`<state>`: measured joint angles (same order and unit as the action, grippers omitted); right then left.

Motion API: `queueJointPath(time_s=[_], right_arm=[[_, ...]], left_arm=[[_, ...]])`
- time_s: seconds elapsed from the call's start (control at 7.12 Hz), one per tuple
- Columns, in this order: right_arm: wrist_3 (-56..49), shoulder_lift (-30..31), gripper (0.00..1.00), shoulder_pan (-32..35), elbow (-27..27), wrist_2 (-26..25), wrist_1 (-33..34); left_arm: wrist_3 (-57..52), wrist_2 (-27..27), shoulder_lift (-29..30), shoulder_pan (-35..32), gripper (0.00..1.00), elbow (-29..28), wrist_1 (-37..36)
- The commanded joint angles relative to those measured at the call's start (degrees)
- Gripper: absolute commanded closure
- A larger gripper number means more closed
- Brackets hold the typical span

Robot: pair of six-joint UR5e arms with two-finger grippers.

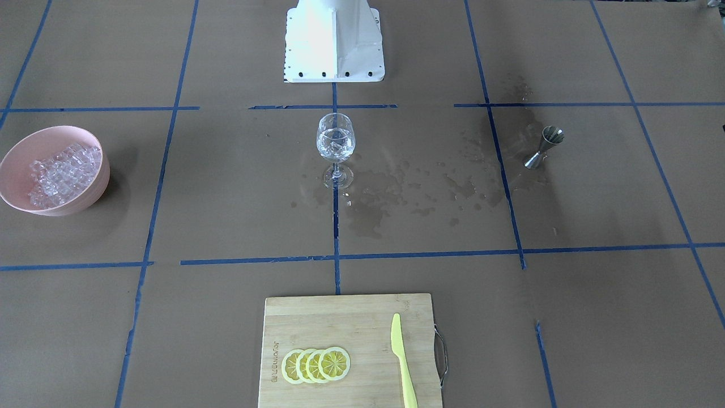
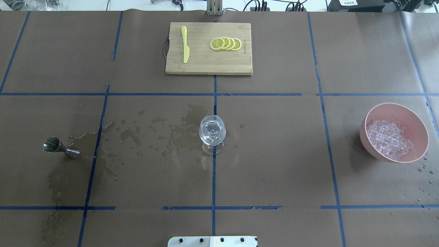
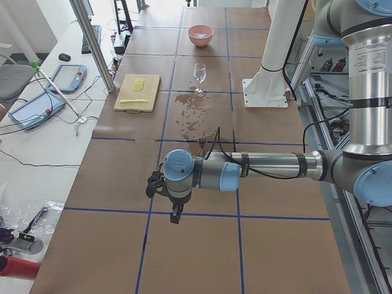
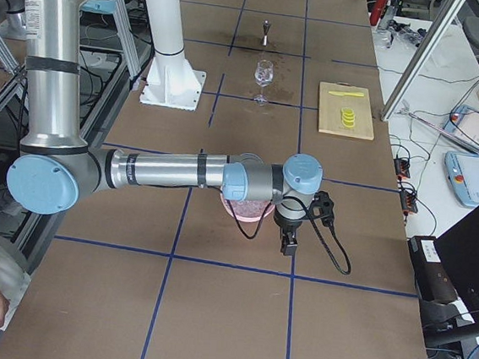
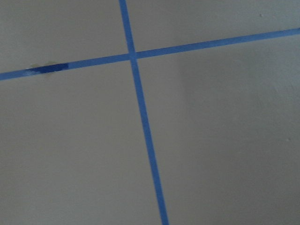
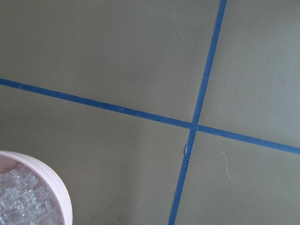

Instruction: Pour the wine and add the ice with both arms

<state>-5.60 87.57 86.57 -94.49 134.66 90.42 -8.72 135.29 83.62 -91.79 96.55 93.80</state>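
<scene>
A clear wine glass (image 1: 336, 141) stands upright at the table's middle, with clear liquid and what look like a few clear cubes in it; it also shows in the overhead view (image 2: 212, 132). The ice (image 2: 389, 139) is heaped in a pink bowl (image 2: 420, 128) on the robot's right. A steel jigger (image 2: 61, 146) stands on the robot's left. My left gripper (image 3: 174, 211) hangs over bare table beyond the jigger. My right gripper (image 4: 288, 243) hangs just past the bowl. I cannot tell whether either is open or shut. Both are out of the overhead and front views.
A wooden cutting board (image 2: 192, 65) at the far edge holds several lemon slices (image 2: 226, 44) and a yellow knife (image 2: 185, 48). Wet patches (image 2: 164, 132) spread between jigger and glass. The white pedestal (image 1: 334, 39) stands at the robot's side. The right wrist view shows the bowl's rim (image 6: 61, 197).
</scene>
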Motion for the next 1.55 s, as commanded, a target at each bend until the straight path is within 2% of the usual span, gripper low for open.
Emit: queueJointPath(time_s=[0.0,0.14,0.42,1.4], right_arm=[[-0.1,0.0,0.0,0.1,-0.3,0.1,-0.1],[-0.1,0.1,0.0,0.0,-0.2,0.1,-0.2],[0.1,0.5,0.0,0.6,-0.4,0.1,-0.2],[0.9,2.7,0.0,1.5,0.3,1.5,-0.6]], left_arm=[[-1.1,-0.6,2.2,-1.5,0.0,0.5,-2.2],[-0.9,-0.5,3.2,-1.5,0.0,0.3,-2.3],[6.5,-0.4,3.6,-1.5,0.0,0.2,-0.9],[6.3,-0.1,4.7,-1.2,0.0,0.5,-0.5]])
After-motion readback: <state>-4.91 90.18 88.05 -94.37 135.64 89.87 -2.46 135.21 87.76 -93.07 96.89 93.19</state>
